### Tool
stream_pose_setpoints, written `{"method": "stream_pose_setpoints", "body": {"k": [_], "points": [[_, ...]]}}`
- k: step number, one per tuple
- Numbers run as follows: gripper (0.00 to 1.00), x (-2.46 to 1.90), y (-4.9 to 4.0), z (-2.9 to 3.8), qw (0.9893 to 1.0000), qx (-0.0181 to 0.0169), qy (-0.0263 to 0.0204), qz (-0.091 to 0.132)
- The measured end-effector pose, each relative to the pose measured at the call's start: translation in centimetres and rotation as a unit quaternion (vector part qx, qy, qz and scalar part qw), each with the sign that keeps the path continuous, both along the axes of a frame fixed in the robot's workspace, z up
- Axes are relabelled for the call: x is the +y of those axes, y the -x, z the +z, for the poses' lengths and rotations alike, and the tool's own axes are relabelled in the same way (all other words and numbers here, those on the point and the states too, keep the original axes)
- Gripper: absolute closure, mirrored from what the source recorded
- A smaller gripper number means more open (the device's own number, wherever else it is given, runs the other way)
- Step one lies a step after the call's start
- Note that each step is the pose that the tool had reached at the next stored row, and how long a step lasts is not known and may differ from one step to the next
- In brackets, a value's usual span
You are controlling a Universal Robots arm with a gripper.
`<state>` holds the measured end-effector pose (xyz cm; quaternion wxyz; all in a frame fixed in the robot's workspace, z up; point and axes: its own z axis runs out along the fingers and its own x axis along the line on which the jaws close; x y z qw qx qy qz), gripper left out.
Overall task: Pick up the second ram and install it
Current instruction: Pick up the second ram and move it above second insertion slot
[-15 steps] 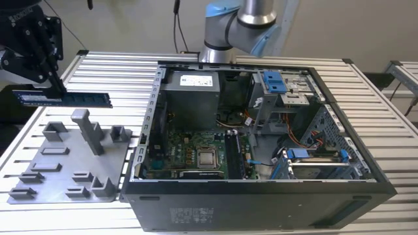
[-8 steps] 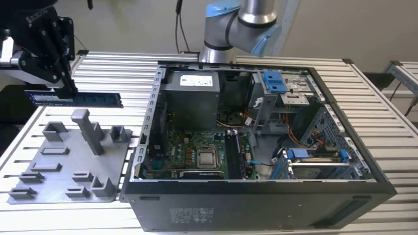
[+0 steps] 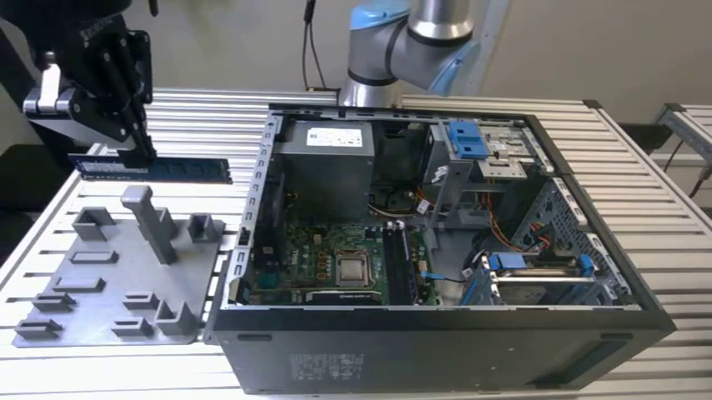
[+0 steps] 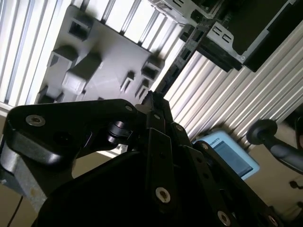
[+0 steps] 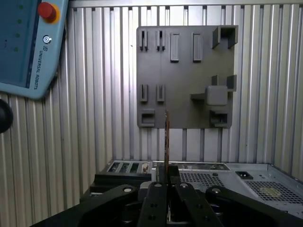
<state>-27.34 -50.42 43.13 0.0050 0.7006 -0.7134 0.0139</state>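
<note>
The second ram (image 3: pixel 152 168), a bluish-green stick, hangs level in the air above the grey plastic tray (image 3: pixel 117 279), at the exterior view's left. My gripper (image 3: pixel 142 153) is shut on its top edge, well above the tray's tall post. In the first wrist view the ram (image 5: pixel 166 137) shows edge-on as a thin line rising from between my fingers (image 5: pixel 161 187), with the tray (image 5: pixel 184 75) beyond it. The open computer case (image 3: pixel 445 242) stands to the exterior view's right, its motherboard (image 3: pixel 333 258) and long black slots (image 3: pixel 398 265) exposed.
The tray's blocks and upright post (image 3: pixel 150 221) stand under the gripper. A blue teach pendant (image 5: pixel 28 42) lies on the slatted metal table (image 3: pixel 668 208). The case's near wall (image 3: pixel 423 354) and its drive cage (image 3: pixel 473 150) rise around the motherboard.
</note>
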Motion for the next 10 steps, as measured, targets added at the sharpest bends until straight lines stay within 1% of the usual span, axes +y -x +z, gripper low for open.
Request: {"method": "stream_pose_setpoints", "body": {"k": [10], "points": [[0.87, 0.00, -2.58, 0.00, 1.0000, 0.0001, 0.0000, 0.000]]}}
